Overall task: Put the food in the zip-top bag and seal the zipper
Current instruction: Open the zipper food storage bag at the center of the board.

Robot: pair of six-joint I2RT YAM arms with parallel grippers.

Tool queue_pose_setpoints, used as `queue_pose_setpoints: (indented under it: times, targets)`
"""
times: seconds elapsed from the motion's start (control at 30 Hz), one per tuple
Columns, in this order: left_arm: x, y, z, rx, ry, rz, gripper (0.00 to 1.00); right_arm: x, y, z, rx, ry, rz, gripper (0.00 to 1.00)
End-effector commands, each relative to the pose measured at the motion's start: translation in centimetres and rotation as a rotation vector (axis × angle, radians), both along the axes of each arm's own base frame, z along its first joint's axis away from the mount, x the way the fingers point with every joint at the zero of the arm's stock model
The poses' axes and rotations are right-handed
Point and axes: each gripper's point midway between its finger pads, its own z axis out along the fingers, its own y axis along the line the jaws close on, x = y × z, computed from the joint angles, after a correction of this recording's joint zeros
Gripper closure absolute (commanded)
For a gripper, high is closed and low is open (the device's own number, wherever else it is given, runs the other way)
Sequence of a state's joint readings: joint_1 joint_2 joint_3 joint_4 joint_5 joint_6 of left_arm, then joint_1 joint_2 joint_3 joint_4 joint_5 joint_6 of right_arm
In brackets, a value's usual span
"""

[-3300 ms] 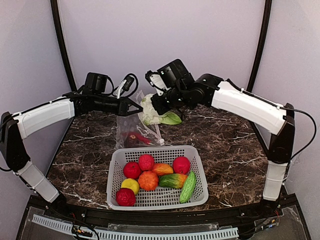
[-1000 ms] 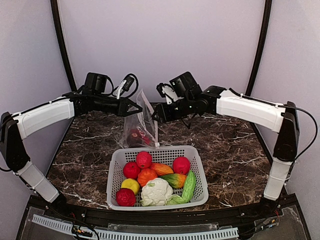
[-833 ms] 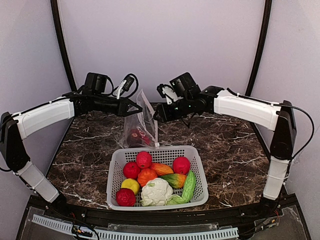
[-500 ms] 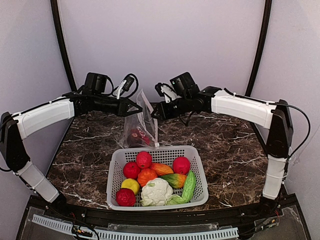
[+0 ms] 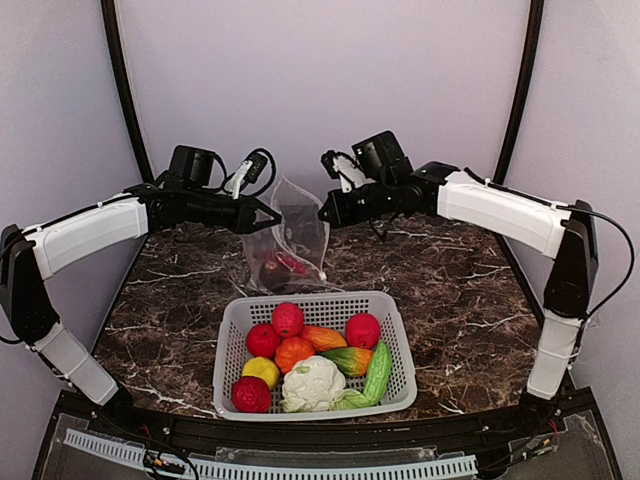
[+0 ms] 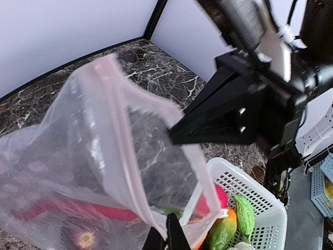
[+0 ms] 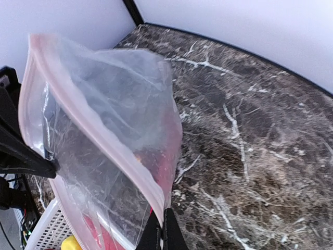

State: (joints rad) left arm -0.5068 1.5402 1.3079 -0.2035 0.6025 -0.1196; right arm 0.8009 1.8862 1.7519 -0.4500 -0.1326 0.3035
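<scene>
Your left end effector (image 5: 273,214) and right end effector (image 5: 323,215) are both closed on the rim of the zip-top bag (image 5: 290,242), hanging just beyond the basket (image 5: 310,297); it looks thin, floppy and slippery, so grip the stiffer zipper (image 6: 115,146).

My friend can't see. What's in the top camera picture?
The left gripper and right gripper each pinch a side of a clear zip-top bag, holding it open behind a white basket of toy food. Some red food sits in the bag.
</scene>
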Motion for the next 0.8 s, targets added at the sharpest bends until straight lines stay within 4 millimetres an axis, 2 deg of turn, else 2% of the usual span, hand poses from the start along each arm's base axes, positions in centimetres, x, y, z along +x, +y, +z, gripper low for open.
queue_pose_setpoints:
  times: [0.0, 0.1, 0.17, 0.23, 0.3, 0.43, 0.53, 0.63, 0.77]
  targets:
    - [1.2, 2.4, 1.8, 0.075, -0.083, 0.137, 0.99, 0.7, -5.8, 9.7, 0.018, -0.205, -0.153, 1.00]
    - [2.5, 2.8, 2.2, 0.078, -0.060, 0.211, 0.99, 0.0, -8.0, 12.2, -0.007, -0.235, -0.207, 1.00]
    - [3.1, 2.6, 2.4, 0.058, -0.035, 0.244, 0.99, -0.5, -9.3, 12.8, -0.022, -0.240, -0.243, 1.00]
    - [3.6, 2.3, 2.3, 0.030, -0.010, 0.265, 0.99, -0.9, -10.2, 12.8, -0.031, -0.241, -0.268, 1.00]
    - [4.0, 1.7, 2.1, 0.002, 0.009, 0.265, 0.99, -1.0, -10.4, 11.8, -0.038, -0.226, -0.277, 1.00]
    - [3.7, -0.7, 0.4, -0.050, 0.086, 0.206, 0.99, -0.9, -9.4, 8.0, -0.057, -0.140, -0.264, 1.00]
    - [3.2, -2.2, -2.0, -0.034, 0.126, 0.171, 0.99, -0.8, -8.2, 5.5, -0.047, -0.077, -0.255, 1.00]
    - [3.1, -2.0, -3.9, 0.003, 0.140, 0.192, 0.99, -0.9, -6.7, 4.5, -0.013, -0.043, -0.225, 1.00]
    - [3.2, -1.2, -4.8, 0.038, 0.125, 0.229, 0.99, -1.1, -4.8, 4.0, 0.029, -0.018, -0.176, 1.00]
